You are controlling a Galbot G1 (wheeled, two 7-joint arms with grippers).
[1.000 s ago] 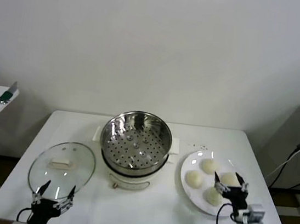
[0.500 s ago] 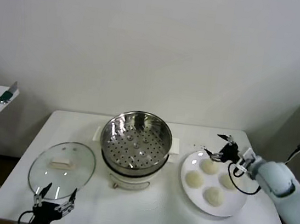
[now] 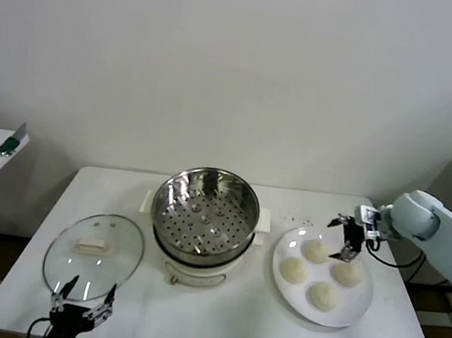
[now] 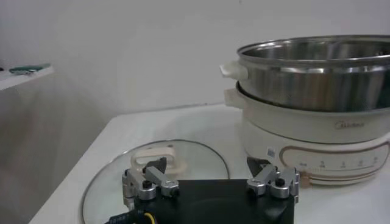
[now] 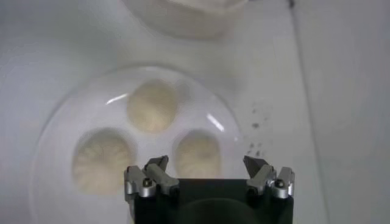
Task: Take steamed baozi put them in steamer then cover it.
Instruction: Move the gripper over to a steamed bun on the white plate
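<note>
A plain white wall backs a white surface [image 3: 216, 309] that I am working over from afar. In the head view, nothing of the task is done yet: the steamer [image 3: 203, 223] stands open and empty at the middle, its perforated tray bare. All four steamed baozi [image 3: 320, 272] still sit on the white plate [image 3: 358, 307] to its right. The glass lid [image 3: 93, 255] lies flat to its left. My right pincer [image 3: 349, 237] hangs above the plate's far edge, jaws wide, holding nothing. My left pincer [image 3: 81, 304] waits near the front edge by the lid, jaws wide and empty too. I judge there is bare surface in front of the steamer and between it and the plate. The plate lies close to the right edge.

In the left wrist view, the left pincer [image 4: 210, 184] points at the lid [image 4: 183, 167], with the steamer [image 4: 317, 91] just beyond.

In the right wrist view, the right pincer [image 5: 209, 178] looks down on three of the baozi [image 5: 152, 106], fingers spread. All four transfers and the covering remain.
</note>
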